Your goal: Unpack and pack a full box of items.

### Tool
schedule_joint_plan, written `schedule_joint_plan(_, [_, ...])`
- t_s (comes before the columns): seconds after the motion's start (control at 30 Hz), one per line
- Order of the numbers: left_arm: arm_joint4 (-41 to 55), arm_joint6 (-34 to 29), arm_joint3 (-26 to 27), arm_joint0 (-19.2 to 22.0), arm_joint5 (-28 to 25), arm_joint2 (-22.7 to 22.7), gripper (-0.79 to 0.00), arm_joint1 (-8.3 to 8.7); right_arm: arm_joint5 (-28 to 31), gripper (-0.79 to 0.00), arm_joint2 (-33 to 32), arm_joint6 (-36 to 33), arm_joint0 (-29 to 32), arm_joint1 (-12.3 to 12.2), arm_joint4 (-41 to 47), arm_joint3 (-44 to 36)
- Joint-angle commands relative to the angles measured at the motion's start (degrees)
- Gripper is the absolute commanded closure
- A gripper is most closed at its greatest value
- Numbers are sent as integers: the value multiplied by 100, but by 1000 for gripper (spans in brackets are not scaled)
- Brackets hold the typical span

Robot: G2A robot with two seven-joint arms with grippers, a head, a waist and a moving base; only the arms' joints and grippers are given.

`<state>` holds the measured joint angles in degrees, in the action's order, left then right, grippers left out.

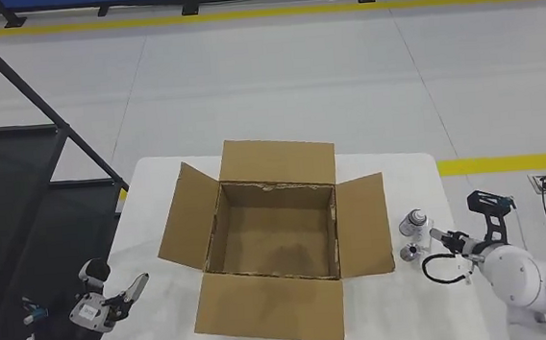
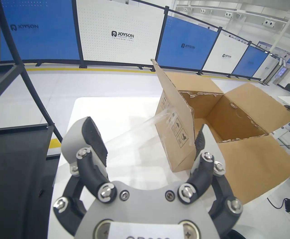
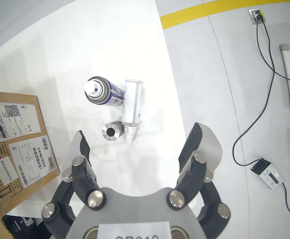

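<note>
Logging left claw first: state?

Reply: Released, jaws spread wide, nothing between the pads. Cardboard box sits ahead of it on the white table, all four flaps folded out, its brown floor in plain view. Wall below the nearest flap stands just beyond the fingertips, printed with black handling symbols. A strip of clear tape hangs off the flap's edge.

Query: Right claw?

Reply: Released too, holding nothing, over the table on the box's other side. Just ahead of its tips stands a short metal cylinder, upright, bore showing. Just beside that lies a white bottle, flat, nozzle toward the claw, with small print down its side too fine to make out. Beyond the cylinder, beside the bottle, a spray can stands upright: white cap, dark purple label with a barcode.

Query: Labels on the box?

Reply: The side wall off to that claw's side carries white shipping stickers with barcodes, a QR square and handling arrows.
</note>
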<state>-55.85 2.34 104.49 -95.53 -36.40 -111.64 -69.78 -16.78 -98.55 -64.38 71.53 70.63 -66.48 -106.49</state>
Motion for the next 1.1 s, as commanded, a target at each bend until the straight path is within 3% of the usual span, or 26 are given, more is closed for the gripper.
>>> schedule_joint_plan(0.0, [0, -1, 0, 0, 0, 0, -785, 0, 185, -785, 192, 66, 10, -7, -224, 162])
schedule_joint_plan(0.43, [0, -1, 0, 0, 0, 0, -785, 0, 317, -782, 1111, -428, -924, 13, -1133, 1402])
schedule_joint_plan(0.73, [0, -1, 0, 0, 0, 0, -785, 0, 3, -566, 1470, -401, -1416, 72, -1478, 2137])
schedule_joint_plan(1.07, [0, -1, 0, 0, 0, 0, -785, 0, -29, -489, 1676, -323, -1705, 134, -1460, 2614])
